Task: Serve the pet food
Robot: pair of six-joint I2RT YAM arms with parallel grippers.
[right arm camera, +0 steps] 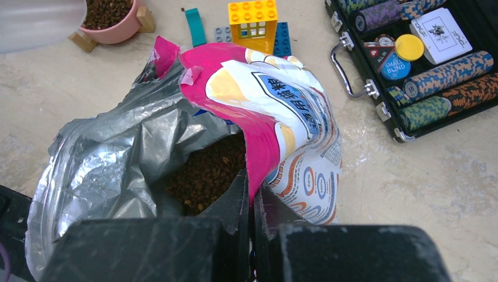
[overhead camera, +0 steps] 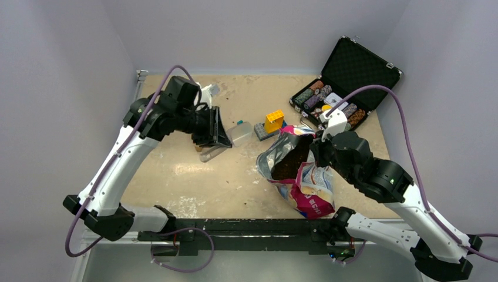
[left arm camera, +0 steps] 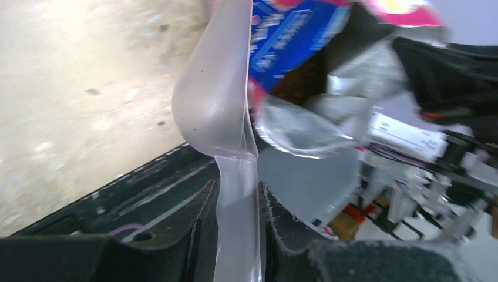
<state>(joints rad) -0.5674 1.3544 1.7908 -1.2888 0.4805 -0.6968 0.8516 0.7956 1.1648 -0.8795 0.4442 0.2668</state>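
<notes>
The pet food bag (overhead camera: 299, 176), pink and blue outside and silver inside, lies open on the table with brown kibble (right arm camera: 205, 173) showing in its mouth. My right gripper (right arm camera: 252, 188) is shut on the bag's pink rim (right arm camera: 261, 147) and holds the mouth up. More kibble fills a pink bowl (right arm camera: 117, 23) at the far left of the right wrist view. My left gripper (left arm camera: 238, 191) is shut on the handle of a translucent scoop (left arm camera: 214, 88), left of the bag. In the top view the scoop (overhead camera: 241, 133) hangs over the table beside that gripper (overhead camera: 222, 136). The scoop's inside is hidden.
An open black case of poker chips (overhead camera: 346, 88) stands at the back right, close behind the bag. A yellow toy brick (overhead camera: 273, 120) on grey and blue bricks sits between scoop and bag. The black base rail (overhead camera: 246, 226) runs along the near edge.
</notes>
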